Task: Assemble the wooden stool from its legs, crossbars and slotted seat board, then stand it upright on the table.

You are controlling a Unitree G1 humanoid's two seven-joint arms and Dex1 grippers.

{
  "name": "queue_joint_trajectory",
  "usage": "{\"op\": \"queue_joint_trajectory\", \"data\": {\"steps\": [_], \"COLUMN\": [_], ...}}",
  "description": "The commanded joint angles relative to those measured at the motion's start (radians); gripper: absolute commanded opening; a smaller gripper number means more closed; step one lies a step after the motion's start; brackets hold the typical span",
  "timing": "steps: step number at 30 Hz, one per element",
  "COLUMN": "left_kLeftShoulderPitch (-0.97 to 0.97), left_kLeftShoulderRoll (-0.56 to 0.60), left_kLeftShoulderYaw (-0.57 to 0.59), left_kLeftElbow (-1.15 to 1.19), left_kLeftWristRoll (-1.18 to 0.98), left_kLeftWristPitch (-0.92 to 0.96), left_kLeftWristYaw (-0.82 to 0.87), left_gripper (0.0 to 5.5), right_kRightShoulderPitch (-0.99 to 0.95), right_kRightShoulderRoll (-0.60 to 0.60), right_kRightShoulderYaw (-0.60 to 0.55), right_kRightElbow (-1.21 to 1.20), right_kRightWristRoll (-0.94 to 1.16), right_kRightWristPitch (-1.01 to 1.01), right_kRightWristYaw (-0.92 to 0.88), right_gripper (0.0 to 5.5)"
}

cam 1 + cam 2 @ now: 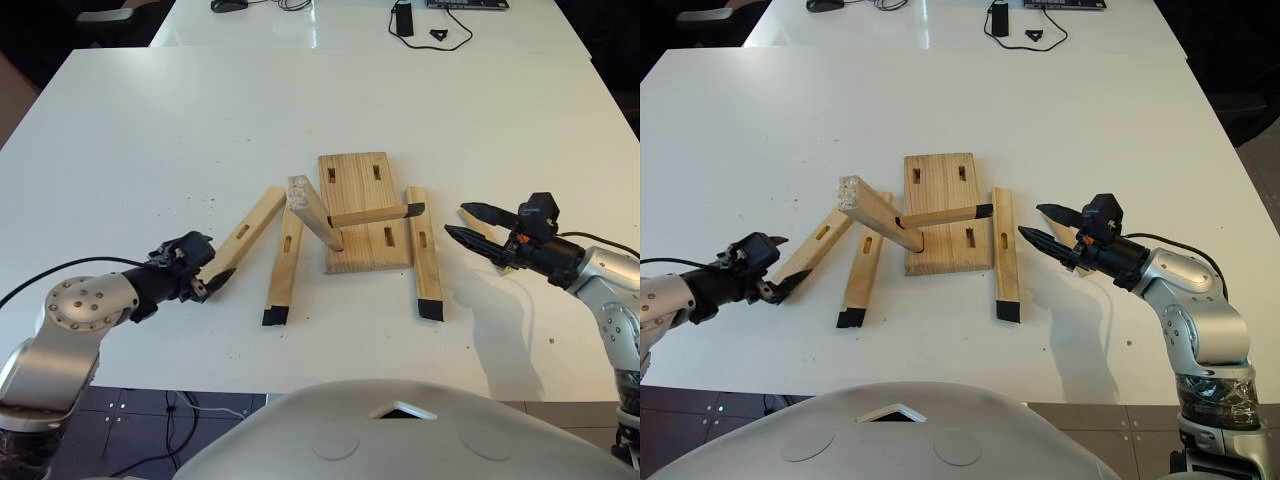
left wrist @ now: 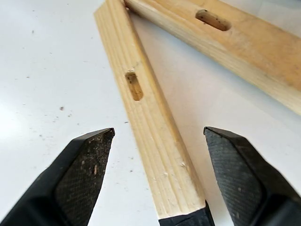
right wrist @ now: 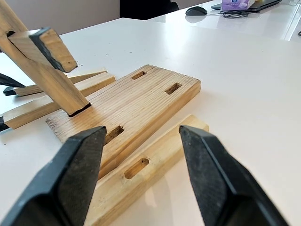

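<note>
Finds the left gripper (image 2: 159,133) spread wide and empty, straddling the near, black-capped end of the leftmost leg (image 1: 245,235), itself lying near-left to far-right toward the seat board (image 1: 365,215). Finds the right gripper (image 1: 455,219) likewise spread and empty, just right of the right-hand leg (image 1: 423,250), pointing left at it.

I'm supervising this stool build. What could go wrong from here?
The left hand straddles only the black-tipped end of a flat leg; lifted there, it may pivot or slip. The leaning leg in the seat board looks loosely seated; a nudge from the right hand could topple it.
</note>
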State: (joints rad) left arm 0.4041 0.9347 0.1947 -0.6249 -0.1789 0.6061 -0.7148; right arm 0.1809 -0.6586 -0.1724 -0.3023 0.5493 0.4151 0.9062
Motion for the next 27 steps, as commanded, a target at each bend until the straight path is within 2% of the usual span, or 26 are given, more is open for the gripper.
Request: {"op": "queue_joint_trajectory", "data": {"steps": [1, 10, 20, 27], "left_kLeftShoulderPitch": [-0.029, -0.058, -0.081, -0.094], "left_kLeftShoulderRoll": [-0.021, -0.138, -0.2, -0.218], "left_kLeftShoulderYaw": [0.02, 0.017, -0.018, -0.023], "left_kLeftElbow": [0.039, 0.179, 0.313, 0.374], "left_kLeftWristRoll": [-0.036, -0.166, -0.153, -0.133], "left_kLeftWristPitch": [0.042, 0.066, 0.031, -0.019], "left_kLeftWristYaw": [-0.015, -0.04, -0.017, 0.002], "left_gripper": [3.54, 3.54, 3.54, 2.44], "right_kRightShoulderPitch": [0.0, -0.036, -0.065, -0.088], "right_kRightShoulderRoll": [0.009, -0.003, -0.008, 0.001], "right_kRightShoulderYaw": [0.003, 0.025, 0.05, 0.018], "right_kRightElbow": [-0.003, 0.027, 0.049, 0.054], "right_kRightWristRoll": [-0.011, -0.027, -0.045, 0.004], "right_kRightWristPitch": [-0.016, -0.025, -0.035, -0.001], "right_kRightWristYaw": [-0.01, 0.002, 0.02, 0.021], "right_gripper": [2.86, 2.86, 2.86, 2.86]}}
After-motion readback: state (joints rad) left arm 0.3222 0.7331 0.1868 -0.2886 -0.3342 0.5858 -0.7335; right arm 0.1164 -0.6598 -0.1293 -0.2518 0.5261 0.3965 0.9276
